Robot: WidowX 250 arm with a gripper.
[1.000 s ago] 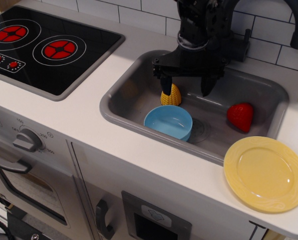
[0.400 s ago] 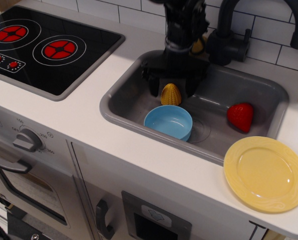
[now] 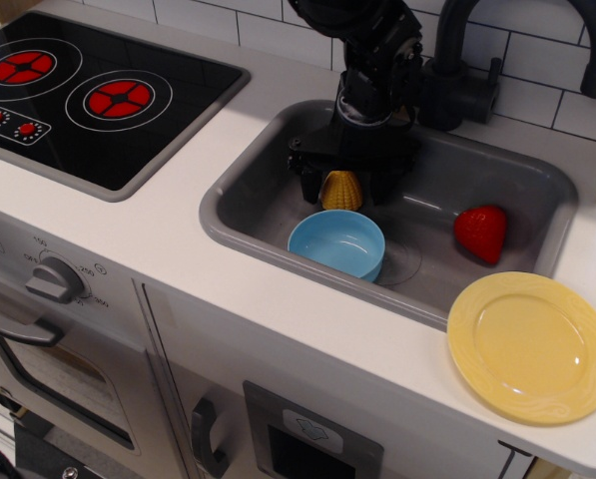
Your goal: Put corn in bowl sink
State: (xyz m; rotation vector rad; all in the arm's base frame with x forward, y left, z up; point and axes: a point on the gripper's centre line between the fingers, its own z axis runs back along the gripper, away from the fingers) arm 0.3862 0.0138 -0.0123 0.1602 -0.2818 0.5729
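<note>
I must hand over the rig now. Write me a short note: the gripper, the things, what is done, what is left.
Gripper: down in the sink, jaws on either side of the corn; a firm grip cannot be confirmed.
Corn: upright on the sink floor, just behind the bowl.
Bowl: in the sink, empty.
Done: gripper placed at the corn.
Left: grip, lift, drop the corn into the bowl.

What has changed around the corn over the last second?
The gripper has shifted left and lowered so its fingers now straddle the corn, which earlier stood only by the left finger. Whether it is gripped yet is unclear. The corn stays upright behind the bowl; bowl, strawberry and plate have not moved.
</note>
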